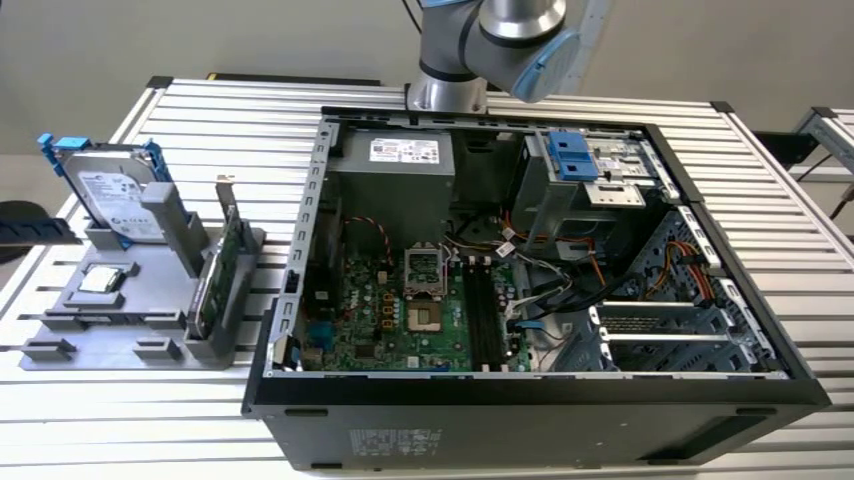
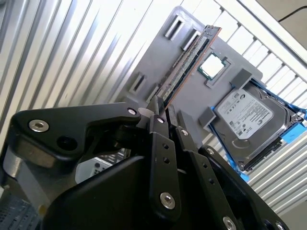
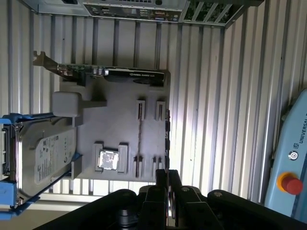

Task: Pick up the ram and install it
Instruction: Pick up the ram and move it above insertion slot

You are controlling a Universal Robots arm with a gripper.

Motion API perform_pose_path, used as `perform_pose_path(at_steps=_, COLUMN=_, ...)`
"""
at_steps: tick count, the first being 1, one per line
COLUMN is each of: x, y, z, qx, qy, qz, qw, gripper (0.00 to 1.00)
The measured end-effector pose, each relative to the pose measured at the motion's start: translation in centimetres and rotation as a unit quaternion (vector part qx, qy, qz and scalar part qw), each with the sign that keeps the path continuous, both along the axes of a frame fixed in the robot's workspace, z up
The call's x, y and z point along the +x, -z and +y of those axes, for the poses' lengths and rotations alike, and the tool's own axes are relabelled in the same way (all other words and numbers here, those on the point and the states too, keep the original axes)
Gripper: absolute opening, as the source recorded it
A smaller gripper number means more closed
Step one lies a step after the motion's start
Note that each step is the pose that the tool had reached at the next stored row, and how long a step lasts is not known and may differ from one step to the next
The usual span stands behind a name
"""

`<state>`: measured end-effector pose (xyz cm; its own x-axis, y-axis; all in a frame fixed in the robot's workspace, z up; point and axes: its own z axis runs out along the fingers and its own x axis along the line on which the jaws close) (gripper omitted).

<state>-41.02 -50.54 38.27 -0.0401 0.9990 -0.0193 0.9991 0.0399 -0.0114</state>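
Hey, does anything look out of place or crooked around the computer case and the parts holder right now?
Nothing stands out. The ram is held straight in the hand, clear of the grey holder. The graphics card, hard drive and chip sit squarely in that holder, and nothing looks spilled or damaged.

I'm looking into a robotics lab: an opened computer case (image 1: 534, 300) is lying on a slatted aluminium table (image 1: 214, 120), a grey parts fixture (image 1: 134, 340) sitting at the exterior view's left, a teach pendant (image 3: 292, 143) lying near.
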Motion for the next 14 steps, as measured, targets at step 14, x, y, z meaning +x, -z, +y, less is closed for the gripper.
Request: perform_pose_path(at_steps=14, x=0.37, y=-0.11, z=0.0, qx=0.0, qy=0.0, qz=0.0, qw=1.0, gripper=0.0)
